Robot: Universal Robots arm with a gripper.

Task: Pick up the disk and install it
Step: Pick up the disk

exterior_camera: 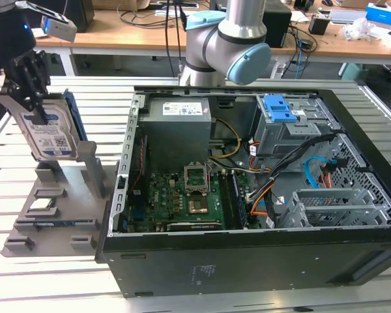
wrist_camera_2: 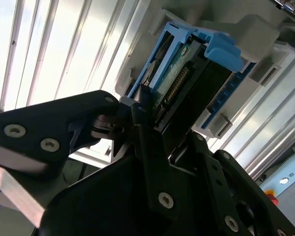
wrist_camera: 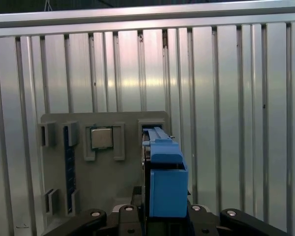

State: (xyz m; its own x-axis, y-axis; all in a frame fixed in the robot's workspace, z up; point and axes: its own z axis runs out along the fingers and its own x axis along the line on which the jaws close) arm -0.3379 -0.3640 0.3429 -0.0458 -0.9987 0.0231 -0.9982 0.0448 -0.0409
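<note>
The disk (exterior_camera: 52, 134), a silver drive with a white-and-blue label and blue rails, hangs tilted at the exterior view's left. It sits just above the grey holder stand (exterior_camera: 58, 208). My black gripper (exterior_camera: 34, 91) is shut on its upper end. In the second wrist view the black fingers (wrist_camera_2: 147, 147) clamp the disk (wrist_camera_2: 187, 73) at its connector edge. In the first wrist view the disk's blue rail (wrist_camera: 164, 187) rises between the gripper's links, above the grey holder plate (wrist_camera: 103, 182).
The open computer case (exterior_camera: 247, 267) lies to the exterior view's right of the stand. It holds a grey power-supply box (exterior_camera: 179, 124), a motherboard (exterior_camera: 189, 195), loose cables and a drive cage with a blue latch (exterior_camera: 280, 109). A chip (wrist_camera: 102, 138) sits on the holder plate. The table is ribbed metal.
</note>
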